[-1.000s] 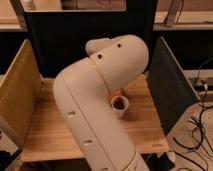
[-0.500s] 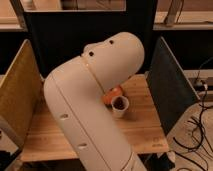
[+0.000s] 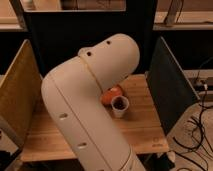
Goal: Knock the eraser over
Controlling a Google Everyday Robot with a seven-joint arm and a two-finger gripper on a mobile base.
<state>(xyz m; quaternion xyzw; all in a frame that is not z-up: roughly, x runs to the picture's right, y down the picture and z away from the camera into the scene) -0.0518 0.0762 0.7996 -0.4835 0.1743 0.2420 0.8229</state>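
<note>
1. Well, my bulky white arm (image 3: 85,115) fills the near left of the view, its elbow bent over the wooden table (image 3: 145,131).
2. My gripper is out of sight beyond that arm, so whether it is released or clenched I cannot tell.
3. The eraser does not show either; I cannot place it.
4. Right of my arm sits an orange round object (image 3: 111,95), with a small pale cup (image 3: 120,106) just beside it on the nearer side.
</note>
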